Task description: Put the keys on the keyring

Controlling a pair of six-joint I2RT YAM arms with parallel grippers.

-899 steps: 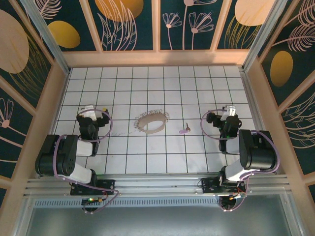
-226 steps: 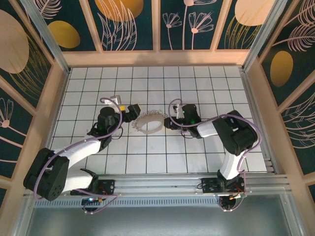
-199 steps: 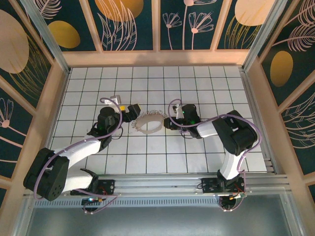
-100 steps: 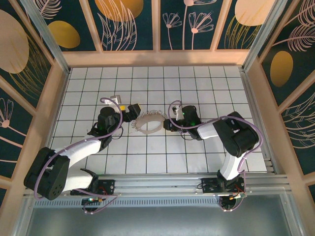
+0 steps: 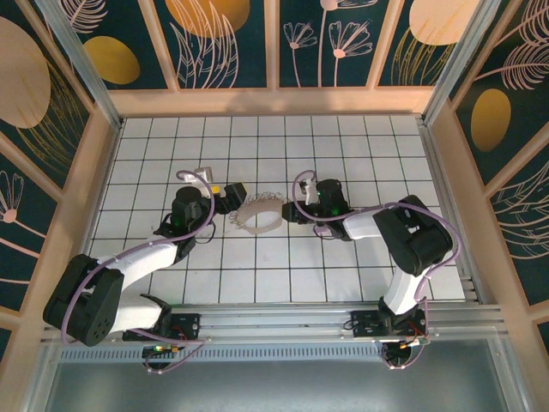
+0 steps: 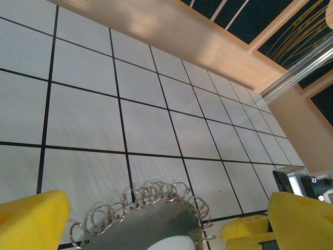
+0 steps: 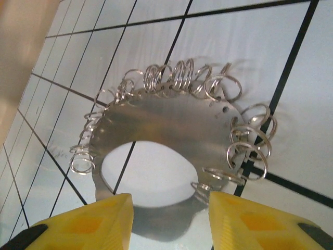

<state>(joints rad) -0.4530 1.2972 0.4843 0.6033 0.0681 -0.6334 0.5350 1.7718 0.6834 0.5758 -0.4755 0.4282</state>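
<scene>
From above, we see the keyring point(image 5: 262, 215) lying flat on the white tiles point(image 5: 343, 154), between the left gripper point(image 5: 230, 192) and the right gripper point(image 5: 296, 211). At the left wrist, the jaws gape wide and empty, flanking the ring. At the right wrist, the jaws stand partly apart over its near rim, holding nothing.

One keyring point(image 7: 171, 117); two pincers: left pincer point(image 6: 166, 208), right pincer point(image 7: 169, 203)

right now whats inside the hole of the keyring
Through the keyring hole, only white table tile crossed by a dark seam. What lies under its metal band is covered.
</scene>
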